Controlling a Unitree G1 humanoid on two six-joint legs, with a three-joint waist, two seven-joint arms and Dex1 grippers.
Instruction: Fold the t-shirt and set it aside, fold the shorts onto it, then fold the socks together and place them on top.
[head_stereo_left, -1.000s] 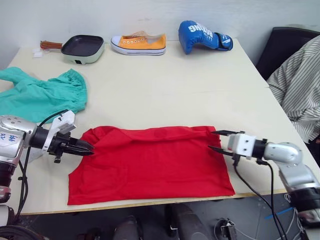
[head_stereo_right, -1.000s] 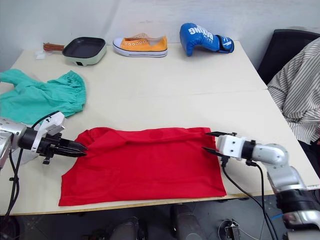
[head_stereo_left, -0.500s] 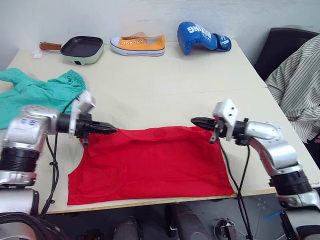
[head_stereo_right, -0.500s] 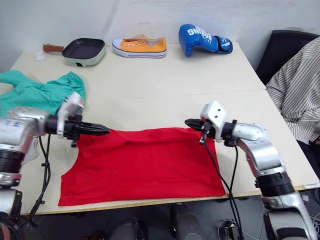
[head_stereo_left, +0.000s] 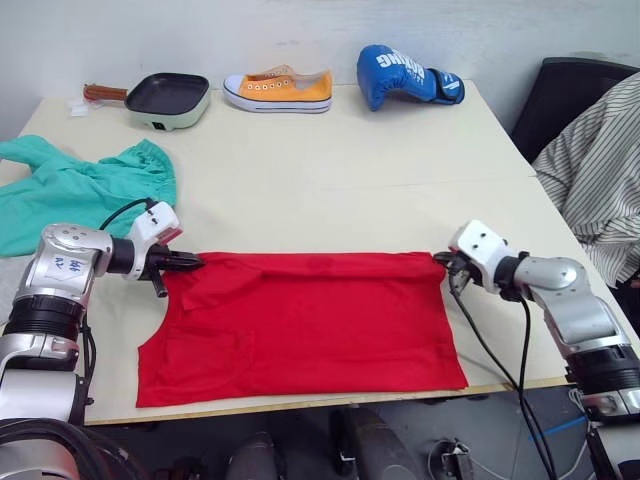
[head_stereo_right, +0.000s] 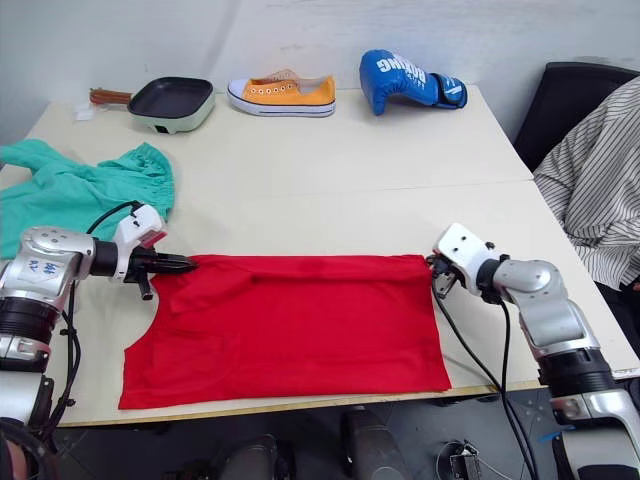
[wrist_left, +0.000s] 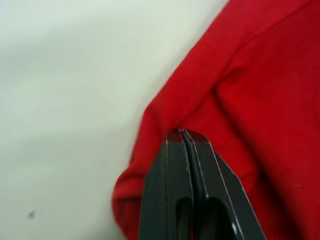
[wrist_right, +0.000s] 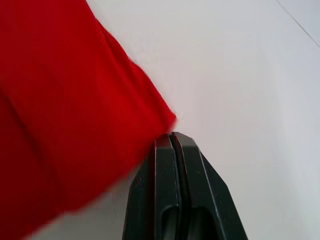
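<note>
The red t-shirt lies spread flat near the table's front edge, its far edge drawn straight between my two grippers. My left gripper is shut on the shirt's far left corner; in the left wrist view its fingertips press together on the red cloth. At the far right corner my right gripper is shut on the cloth, with its closed tips at the shirt's edge. The teal-green shorts lie crumpled at the table's left side, apart from both grippers. The socks are partly in view behind my left arm.
Along the table's far edge stand a small black pan, an orange sneaker and a blue boxing glove. A dark chair with striped cloth stands off the right side.
My right gripper, open a second ago, has shut on the shirt's right corner. Both grippers rose towards the middle, then came down apart, pulling the shirt's far edge straight.
</note>
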